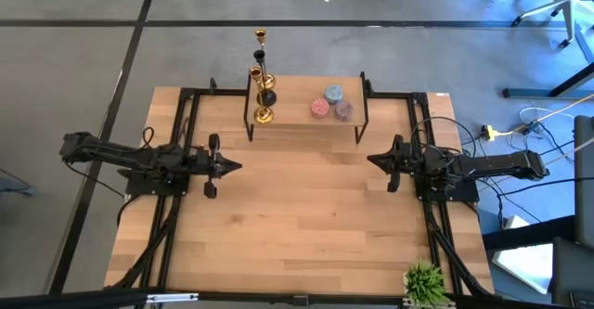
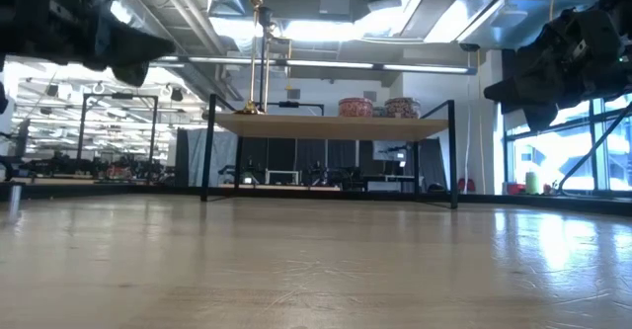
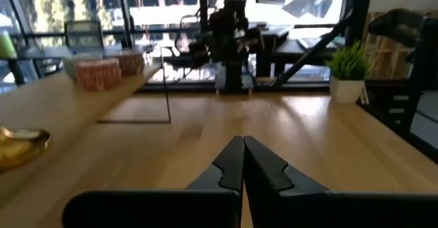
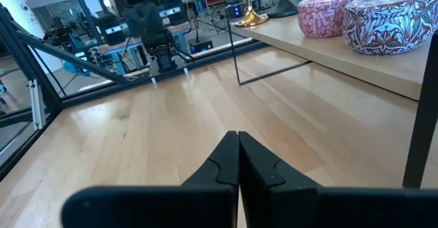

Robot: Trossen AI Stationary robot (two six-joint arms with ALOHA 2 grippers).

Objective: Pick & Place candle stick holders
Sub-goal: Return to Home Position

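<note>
Two slim tall brass candle stick holders [image 1: 264, 114] stand at the nine o'clock end of the black-framed wooden shelf [image 1: 302, 122], at twelve o'clock on the pale wooden counter [image 1: 297, 235]. My left fingers [image 3: 229, 165] at nine o'clock and my right fingers [image 4: 224, 161] at three are clenched on nothing. Risk: a wide arm swing could jolt the shelf and topple the holders.

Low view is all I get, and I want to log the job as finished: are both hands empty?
Observer: Yes. Their own wrist cameras show the left hand and the right hand shut on nothing.
Operator: I count two round candles on the shelf. Right?
Observer: Three. A blue candle stands farther back than the pink candle and the third candle.
Operator: Anything close to my camera?
Observer: A small plant at the table's near right corner.
</note>
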